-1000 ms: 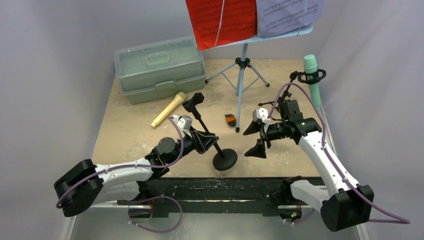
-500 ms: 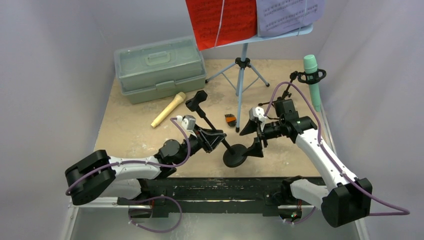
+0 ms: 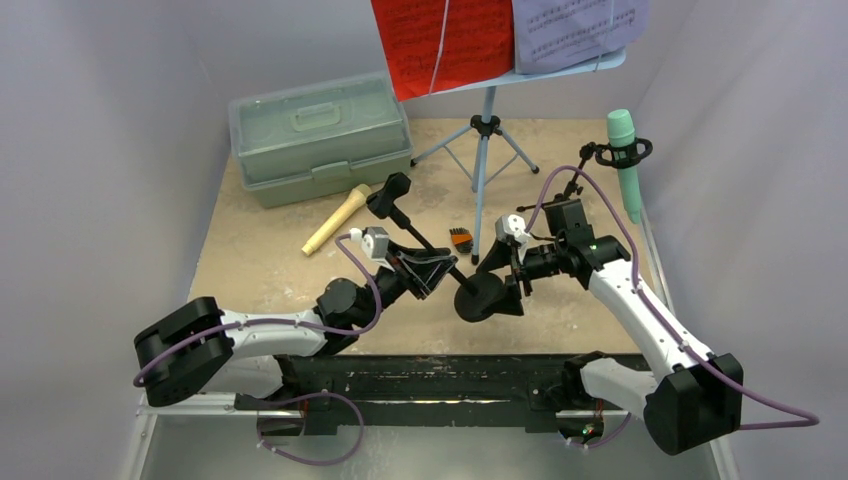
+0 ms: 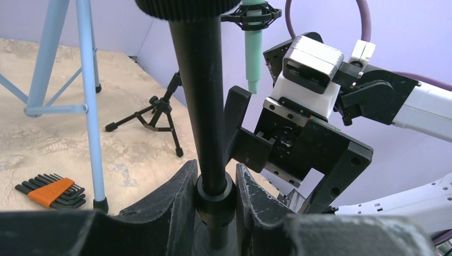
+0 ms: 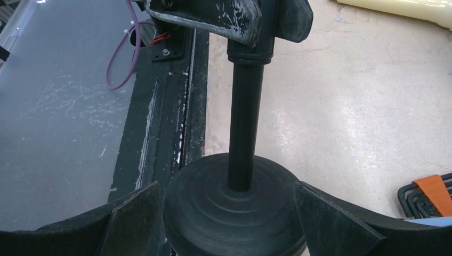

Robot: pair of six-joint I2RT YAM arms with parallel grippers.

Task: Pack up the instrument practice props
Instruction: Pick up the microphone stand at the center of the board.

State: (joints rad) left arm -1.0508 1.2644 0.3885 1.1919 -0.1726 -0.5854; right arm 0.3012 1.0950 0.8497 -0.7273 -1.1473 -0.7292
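two robot arms are meeting over the near middle of a sandy bench (image 3: 260,270). the left hand (image 3: 425,272) is gripping the thin black pole of the round-base mic holder (image 3: 430,250), its fingers narrow and pressing on either side of the pole. the holder is leaning, its clip end pointing far-left. its heavy round base is hanging toward the right arm and looking clear of the bench. the right hand (image 3: 497,285) is spreading wide, one finger on each side of that base; i cannot tell whether they are touching it.

a tan microphone (image 3: 337,221) is lying just in front of a pale green case (image 3: 320,135). a teal microphone (image 3: 627,160) is standing in a ring-top tripod holder (image 3: 620,153) at the far right. the light-blue music rack (image 3: 487,130) is carrying a red sheet (image 3: 440,40) and a purple sheet (image 3: 575,30). orange hex keys (image 3: 460,240) are lying by its leg.
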